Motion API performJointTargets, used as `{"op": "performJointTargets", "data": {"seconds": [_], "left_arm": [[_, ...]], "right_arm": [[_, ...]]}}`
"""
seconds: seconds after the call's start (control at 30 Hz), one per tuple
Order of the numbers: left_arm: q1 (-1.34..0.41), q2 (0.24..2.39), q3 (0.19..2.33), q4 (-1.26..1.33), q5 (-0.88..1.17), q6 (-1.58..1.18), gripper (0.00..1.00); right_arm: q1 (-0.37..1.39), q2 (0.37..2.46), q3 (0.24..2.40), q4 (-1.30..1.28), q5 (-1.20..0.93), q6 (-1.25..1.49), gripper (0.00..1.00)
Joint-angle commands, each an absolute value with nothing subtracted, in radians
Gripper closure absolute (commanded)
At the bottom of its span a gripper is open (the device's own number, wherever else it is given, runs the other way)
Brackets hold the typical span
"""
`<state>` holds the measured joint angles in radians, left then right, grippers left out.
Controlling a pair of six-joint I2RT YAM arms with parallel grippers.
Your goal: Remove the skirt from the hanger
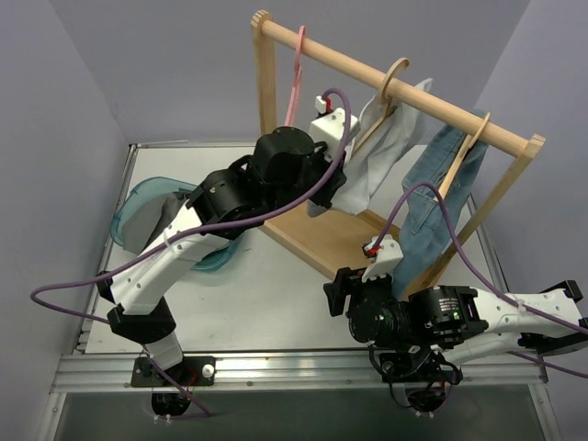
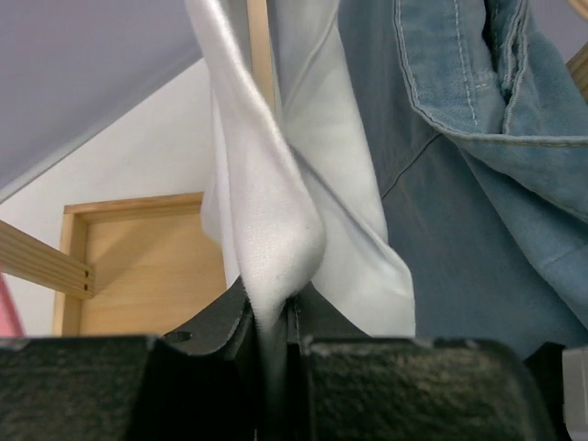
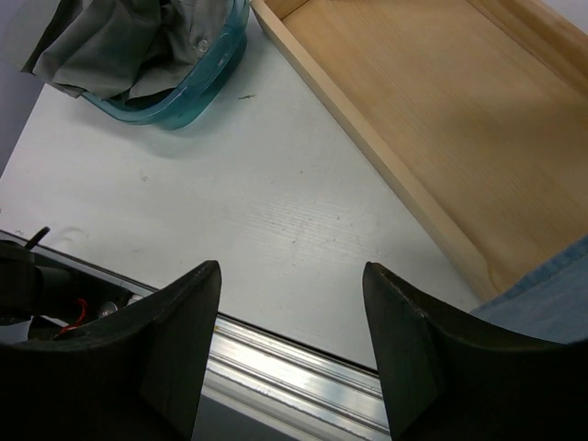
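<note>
Left gripper is clamping tight on a fold of the white skirt. The skirt is hanging from the wooden hanger at the centre of the top view, where we are losing the fingers behind the wrist. Right gripper is partly open, holding nothing, over the table.

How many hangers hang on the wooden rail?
3: a pink hanger at the left end, a wooden middle hanger carrying the white skirt, a wooden right hanger carrying the denim. None looks hidden.
</note>
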<state>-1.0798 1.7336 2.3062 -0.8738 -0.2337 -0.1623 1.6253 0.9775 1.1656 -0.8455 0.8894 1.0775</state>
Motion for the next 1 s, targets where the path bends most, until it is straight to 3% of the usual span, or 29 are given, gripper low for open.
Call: {"op": "performJointTargets", "data": {"seconds": [0.0,0.53,0.8,0.9,0.97], "left_arm": [[-1.074,1.618,2.336,-0.745,-0.298,-0.127,0.98],[-1.069,1.428,1.928,-0.684,-0.304,-0.195,0.98],[-1.069,1.276,1.783,-0.756,-0.307,-0.248,0.98],[-1.069,1.238,1.769,-0.808,-0.278,-0.265,0.98],[-1.068,1.213,1.76,-0.847,-0.25,-0.278,0.98]], "right_arm": [[1.628,0.963,1.167,-0.885,0.936,1.1,0.41],[1.629,0.988,1.2,-0.87,0.949,1.074,0.41],[1.62,1.087,1.391,-0.764,1.005,0.885,0.41],[1.547,1.156,1.481,-0.691,0.968,0.744,0.41],[1.38,1.216,1.52,-0.591,0.857,0.602,0.42]]}}
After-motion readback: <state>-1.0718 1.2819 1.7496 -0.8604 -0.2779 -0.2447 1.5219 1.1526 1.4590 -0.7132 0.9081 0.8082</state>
